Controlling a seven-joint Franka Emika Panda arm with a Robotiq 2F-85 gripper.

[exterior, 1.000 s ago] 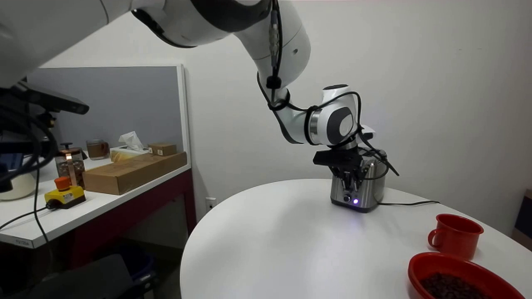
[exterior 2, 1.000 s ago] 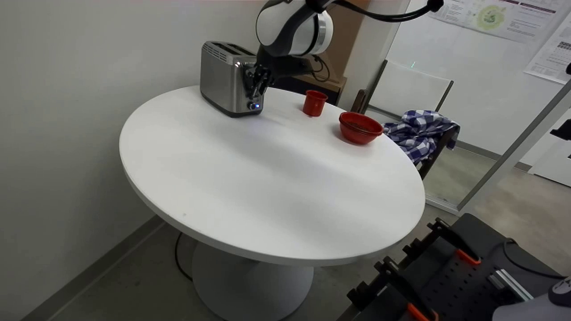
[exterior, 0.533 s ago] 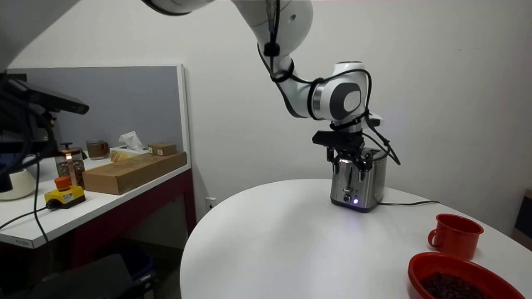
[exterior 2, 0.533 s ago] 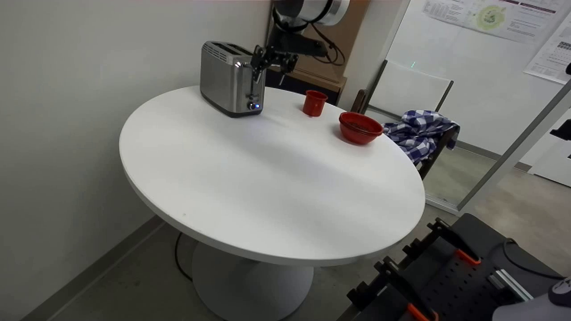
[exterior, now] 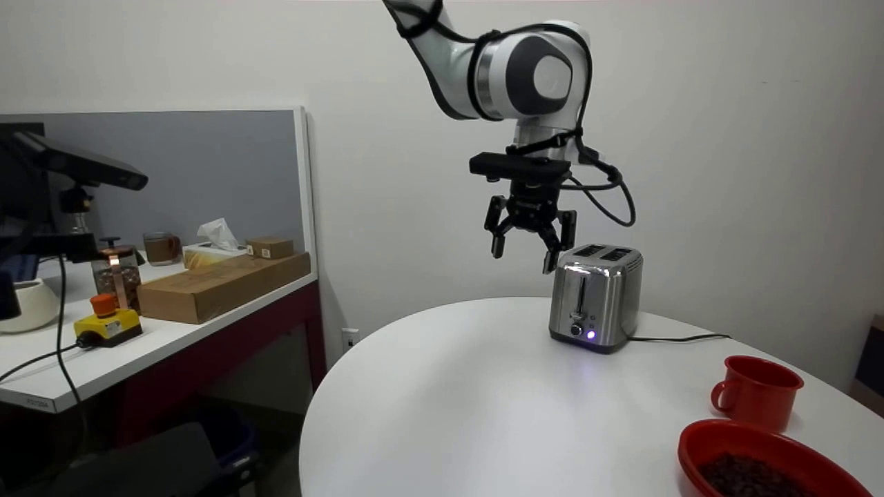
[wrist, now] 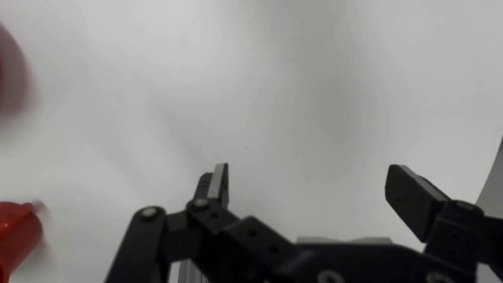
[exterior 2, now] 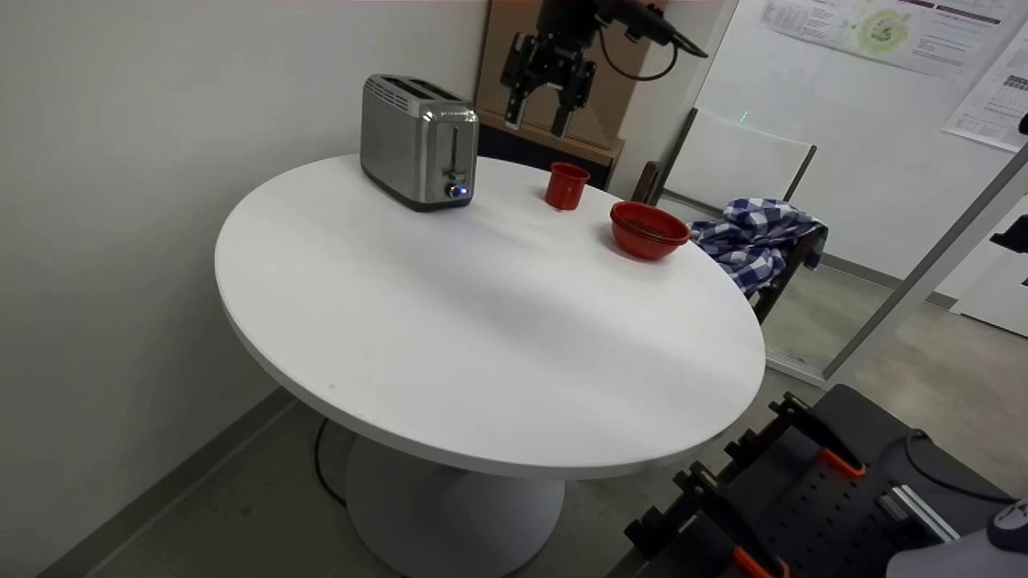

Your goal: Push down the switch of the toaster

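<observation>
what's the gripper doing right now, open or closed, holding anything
Gripper: open, jaws spread wide with nothing between them, clear of the toaster.

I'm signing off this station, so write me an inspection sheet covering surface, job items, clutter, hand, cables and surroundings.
Surface: round white table, faintly shadowed.
Job items: toaster upright; lever low in its slot; light on.
Clutter: red mug upright; red bowl with dark contents.
Hand: open, holding nothing, above the table.
Cables: toaster cord lying on the table; arm cable hanging in a loop.
Surroundings: desk with long cardboard box; checked cloth beyond the table.
</observation>
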